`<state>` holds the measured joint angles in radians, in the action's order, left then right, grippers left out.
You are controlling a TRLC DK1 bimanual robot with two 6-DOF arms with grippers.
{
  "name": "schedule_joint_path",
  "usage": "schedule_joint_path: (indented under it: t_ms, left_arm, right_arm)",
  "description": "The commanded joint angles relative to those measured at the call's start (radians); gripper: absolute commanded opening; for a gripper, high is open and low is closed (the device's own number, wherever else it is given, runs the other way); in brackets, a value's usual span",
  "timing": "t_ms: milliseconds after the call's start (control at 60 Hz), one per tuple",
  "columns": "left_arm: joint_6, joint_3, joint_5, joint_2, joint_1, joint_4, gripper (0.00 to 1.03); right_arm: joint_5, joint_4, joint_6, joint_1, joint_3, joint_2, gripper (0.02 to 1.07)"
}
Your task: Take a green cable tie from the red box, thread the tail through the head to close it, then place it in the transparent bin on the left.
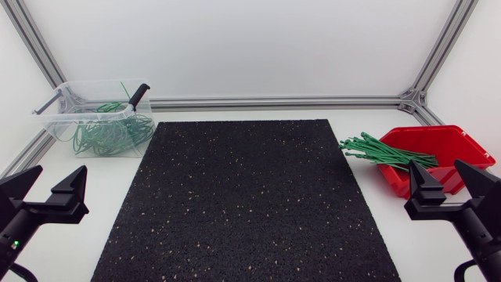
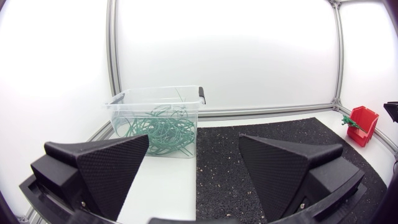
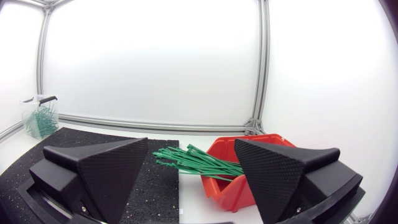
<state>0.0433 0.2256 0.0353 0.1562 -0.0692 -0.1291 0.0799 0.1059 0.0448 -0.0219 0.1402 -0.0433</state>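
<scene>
Both grippers sit closest to the camera, low at the front corners of the black mat (image 1: 250, 196). The left gripper (image 1: 56, 174) is off the mat's front left corner, over the white table (image 1: 106, 184), with its two wedge fingers spread wide and nothing between them. The right gripper (image 1: 435, 166) is off the mat's front right corner, its fingers likewise spread apart and holding nothing.

To the right of the mat, just past its far right edge, stands the red box (image 1: 462, 145), with its open side turned toward the mat. A bundle of straight green cable ties (image 1: 383, 151) lies in it. Their ends fan out over the box's low front lip and reach toward the mat's right edge, and a few tips seem to hang just above that edge. From the right wrist camera, the bundle shows ahead of the spread fingers, pointing out of the box across the mat.

At the mat's far left corner stands the clear bin (image 1: 55, 125), its right wall just beside the mat's left edge. Inside is a loose tangle of green loops (image 1: 109, 135), ties already closed, piled against the side nearest the mat. A black clip (image 1: 139, 94) sits on the bin's rim on the mat's side.
</scene>
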Motion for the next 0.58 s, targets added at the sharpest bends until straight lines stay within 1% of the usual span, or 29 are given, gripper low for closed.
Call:
schedule_joint_path:
  t_ms: [0,150,300,567]
  left_arm:
    - [-0.024,-0.057,-0.014,-0.036,0.017,0.032,1.0]
    - [-0.033,-0.14,-0.024,-0.095,0.043,0.079,1.0]
    - [-0.043,-0.225,-0.035,-0.156,0.069,0.129,1.0]
    - [-0.043,-0.226,-0.035,-0.156,0.069,0.129,1.0]
  right_arm:
    - [-0.022,-0.04,-0.027,0.014,-0.058,0.019,1.03]
    - [-0.08,-0.106,-0.045,0.022,-0.14,0.043,1.03]
    - [-0.08,-0.106,-0.045,0.022,-0.14,0.043,1.03]
    - [-0.08,-0.106,-0.045,0.022,-0.14,0.043,1.03]
